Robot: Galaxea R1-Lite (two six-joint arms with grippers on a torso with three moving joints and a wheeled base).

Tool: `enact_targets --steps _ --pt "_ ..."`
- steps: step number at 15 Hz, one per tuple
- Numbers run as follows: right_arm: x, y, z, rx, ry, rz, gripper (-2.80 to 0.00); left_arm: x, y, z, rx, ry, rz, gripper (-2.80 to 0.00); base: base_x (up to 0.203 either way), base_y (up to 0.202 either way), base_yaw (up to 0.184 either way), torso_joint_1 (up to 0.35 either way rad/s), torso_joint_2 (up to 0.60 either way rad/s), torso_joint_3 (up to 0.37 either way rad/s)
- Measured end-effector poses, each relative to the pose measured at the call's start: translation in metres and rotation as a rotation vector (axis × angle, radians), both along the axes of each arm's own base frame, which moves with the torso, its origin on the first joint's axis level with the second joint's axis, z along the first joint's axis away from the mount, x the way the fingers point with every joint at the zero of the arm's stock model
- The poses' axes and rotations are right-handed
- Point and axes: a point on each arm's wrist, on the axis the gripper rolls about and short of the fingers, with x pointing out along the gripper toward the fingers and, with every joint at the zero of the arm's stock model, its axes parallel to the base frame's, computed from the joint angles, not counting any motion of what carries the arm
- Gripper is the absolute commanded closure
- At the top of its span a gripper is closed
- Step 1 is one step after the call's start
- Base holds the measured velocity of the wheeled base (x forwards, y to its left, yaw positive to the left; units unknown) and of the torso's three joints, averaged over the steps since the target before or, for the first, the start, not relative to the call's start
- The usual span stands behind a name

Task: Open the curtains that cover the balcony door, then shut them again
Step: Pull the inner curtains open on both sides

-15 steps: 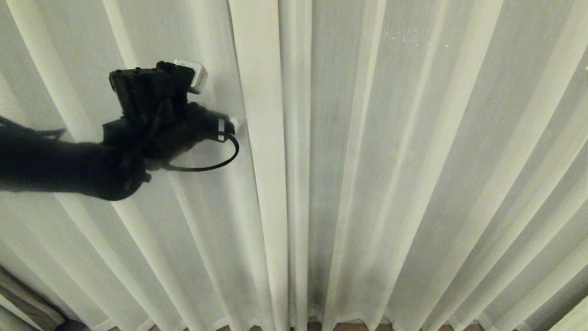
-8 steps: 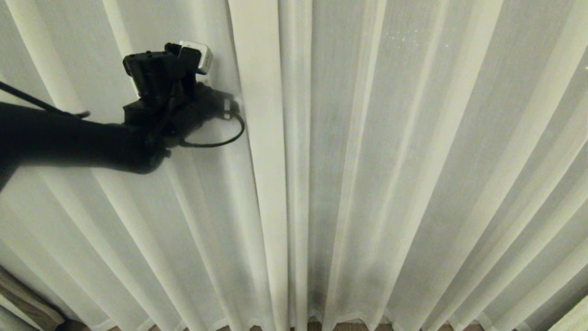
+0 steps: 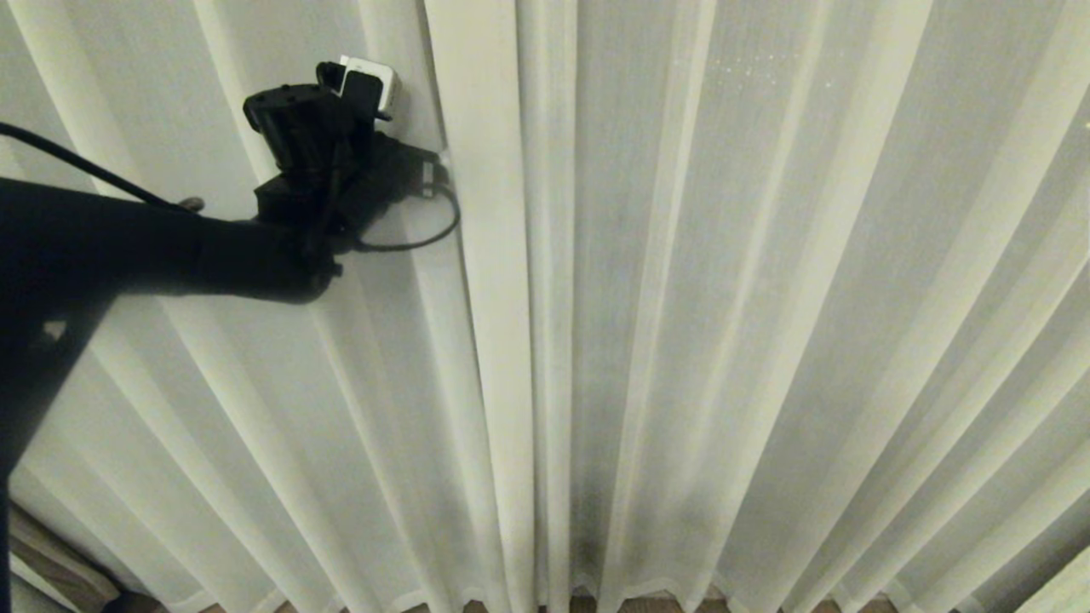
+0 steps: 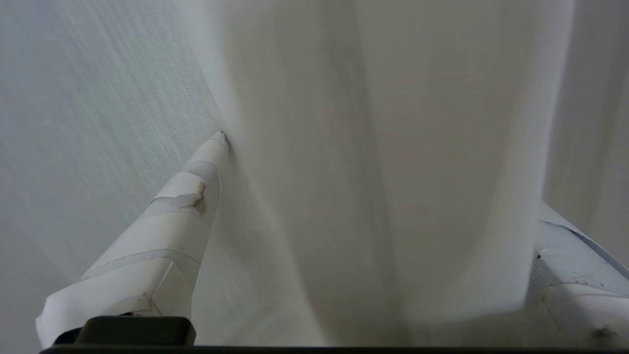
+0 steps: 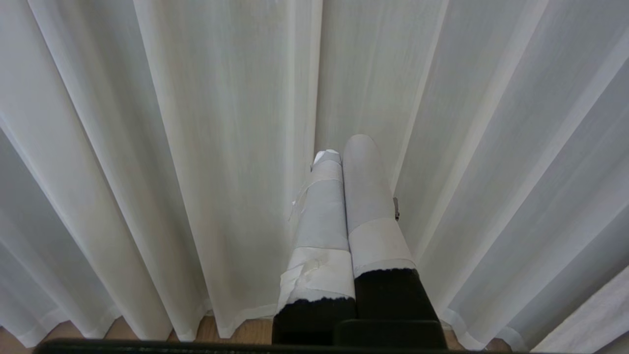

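Observation:
The cream-white curtains (image 3: 766,298) hang drawn across the whole head view in long pleats and hide the balcony door. My left gripper (image 3: 438,162) is raised at the upper left, its tip against the broad pleat (image 3: 477,213) near the middle. In the left wrist view the left gripper (image 4: 381,172) is open wide, with a fold of the curtains (image 4: 373,88) lying between its taped fingers (image 4: 182,206). My right gripper (image 5: 344,145) is shut with nothing in it and points at the lower part of the curtains (image 5: 196,123); it is outside the head view.
A strip of wooden floor (image 3: 630,606) shows under the curtain hem, also in the right wrist view (image 5: 245,332). A brown-grey object (image 3: 51,562) sits at the lower left corner. A black cable (image 3: 417,243) loops under the left wrist.
My left arm has risen along the curtains and shifted slightly right, keeping its tip at the broad pleat. The jaws have stayed open. The curtains hang as before.

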Motion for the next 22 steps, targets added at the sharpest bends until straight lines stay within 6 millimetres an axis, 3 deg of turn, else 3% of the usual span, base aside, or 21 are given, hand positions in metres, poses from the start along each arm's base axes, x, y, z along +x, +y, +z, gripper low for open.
enact_targets --steps 2,3,12,22 --pt "0.000 0.000 0.000 0.000 0.000 0.000 0.00 0.003 0.001 -0.003 -0.001 0.002 0.004 -2.80 0.000 0.000 0.000 0.000 0.00 0.000" --pt "0.000 0.000 0.000 0.000 0.000 0.000 0.00 0.004 0.001 -0.004 0.000 0.004 0.005 0.00 0.000 0.000 0.000 0.000 0.00 0.000" --pt "0.000 0.000 0.000 -0.001 0.000 -0.001 0.00 0.005 0.003 -0.004 -0.003 -0.011 0.009 0.00 0.000 0.000 0.000 0.000 0.00 0.000" --pt "0.000 0.000 0.000 0.000 0.000 0.000 0.00 -0.008 0.022 0.012 -0.014 -0.036 0.041 0.00 0.000 0.000 0.000 0.000 0.00 0.000"
